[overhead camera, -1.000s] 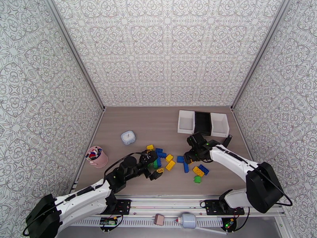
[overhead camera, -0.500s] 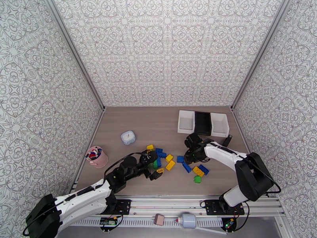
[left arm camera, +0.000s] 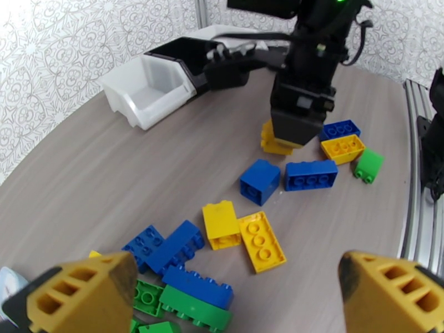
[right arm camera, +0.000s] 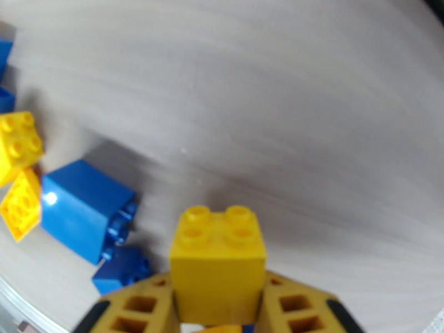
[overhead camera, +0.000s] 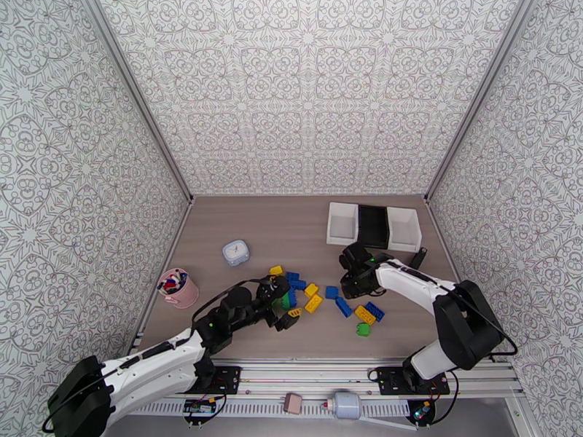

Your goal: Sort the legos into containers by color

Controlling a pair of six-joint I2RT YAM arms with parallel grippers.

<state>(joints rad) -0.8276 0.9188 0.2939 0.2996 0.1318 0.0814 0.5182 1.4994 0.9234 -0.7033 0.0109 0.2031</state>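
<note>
Pinching a yellow brick (right arm camera: pixel 217 256) between its fingers (right arm camera: pixel 136 306), the right gripper (overhead camera: pixel 355 284) stands narrow, with both pads flat against the brick's sides. The brick's studs are visible from the wrist. From the left wrist, this gripper points straight down, with the brick low over the table (overhead camera: pixel 277 227). I cannot tell whether the brick rests on the wood or is just clear of it. In the top view the gripper sits at 3 o'clock of the main pile of legos (overhead camera: pixel 300 291) and at 7 o'clock of the bins.

The left gripper (left arm camera: pixel 236 273) is spread wide and holds nothing. Its fingers (left arm camera: pixel 83 295) stand well apart over the near side of the pile, at about 7 o'clock of it in the top view.

Three bins touch in a row at the table's 1 o'clock: a white bin (overhead camera: pixel 341 223), a black bin (overhead camera: pixel 372 226) in the middle, and a second white bin (overhead camera: pixel 404 229).

Loose legos lie close to the right gripper. A blue cube (overhead camera: pixel 331 292) is at its 9 o'clock, a long blue brick (overhead camera: pixel 342 306) at 7 o'clock and a green brick (overhead camera: pixel 362 329) at 6 o'clock, farther off.

A pink cup (overhead camera: pixel 178 287) stands at 9 o'clock of the pile, near the table's edge. A small white-blue object (overhead camera: pixel 235 252) sits at the pile's 10 o'clock.
</note>
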